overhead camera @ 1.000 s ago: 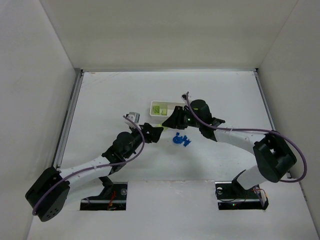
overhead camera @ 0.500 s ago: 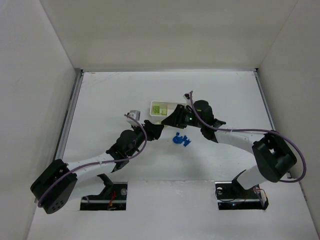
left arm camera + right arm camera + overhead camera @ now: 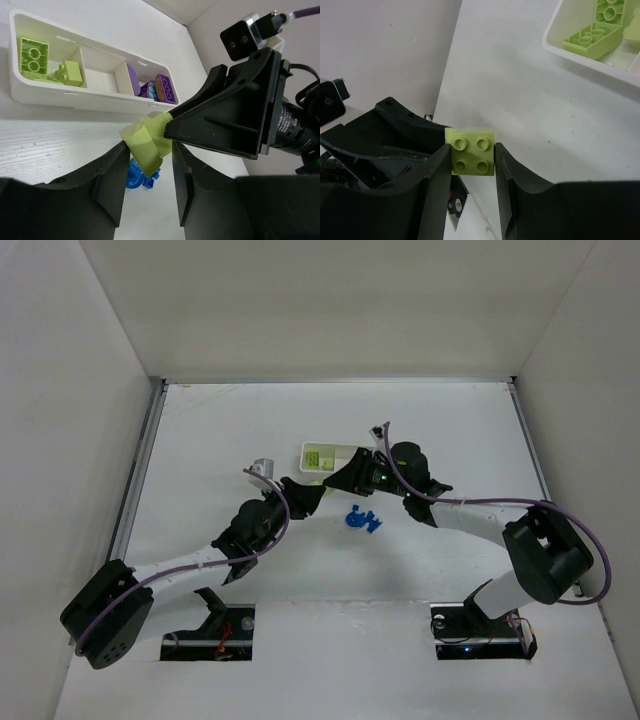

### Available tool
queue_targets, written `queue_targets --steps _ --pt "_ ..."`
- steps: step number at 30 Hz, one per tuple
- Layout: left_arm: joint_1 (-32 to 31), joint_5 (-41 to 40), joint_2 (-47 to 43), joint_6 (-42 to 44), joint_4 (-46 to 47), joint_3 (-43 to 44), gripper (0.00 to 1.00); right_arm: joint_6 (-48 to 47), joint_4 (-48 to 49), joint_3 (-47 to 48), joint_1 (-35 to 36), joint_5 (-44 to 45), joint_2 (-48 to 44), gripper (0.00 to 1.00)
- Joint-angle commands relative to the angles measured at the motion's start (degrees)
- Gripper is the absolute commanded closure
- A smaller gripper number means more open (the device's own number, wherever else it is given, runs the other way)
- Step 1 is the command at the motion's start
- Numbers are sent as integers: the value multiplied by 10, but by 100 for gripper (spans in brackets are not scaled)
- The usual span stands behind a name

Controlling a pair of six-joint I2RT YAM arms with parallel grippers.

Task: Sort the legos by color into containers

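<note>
My right gripper (image 3: 345,478) (image 3: 472,150) is shut on a lime-green 2x2 brick (image 3: 471,151), studs facing its camera, just in front of the white tray (image 3: 304,458). My left gripper (image 3: 308,495) (image 3: 148,150) meets it tip to tip and is open, one finger on each side of that brick (image 3: 145,145). The tray (image 3: 75,97) holds lime-green bricks (image 3: 34,56) (image 3: 592,37) in its left compartment and purple bricks (image 3: 162,90) further right. Blue legos (image 3: 362,519) (image 3: 135,177) lie on the table below both grippers.
White walls enclose the table at the back and both sides. A metal rail (image 3: 140,480) runs along the left edge. The right arm's wrist camera (image 3: 247,35) is close above the tray's right end. The left gripper's body (image 3: 400,135) fills the left of the right wrist view.
My left gripper has been closing on the lime-green brick, up against my right gripper. The right gripper has shifted slightly. The blue legos have not moved.
</note>
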Motion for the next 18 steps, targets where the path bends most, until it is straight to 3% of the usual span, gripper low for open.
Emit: queue_targets --steps 1,3,10,18 --pt "5 11 -1 -42 58 12 64 5 50 -4 0 -8 -1 71" --pt "7 17 9 -53 68 12 66 5 54 -6 0 -9 -2 71" --pt "11 43 17 -66 77 15 86 13 72 -18 -3 -6 -8 71" --pt "25 46 1 -66 72 -6 90 19 83 -25 -21 -10 -24 71"
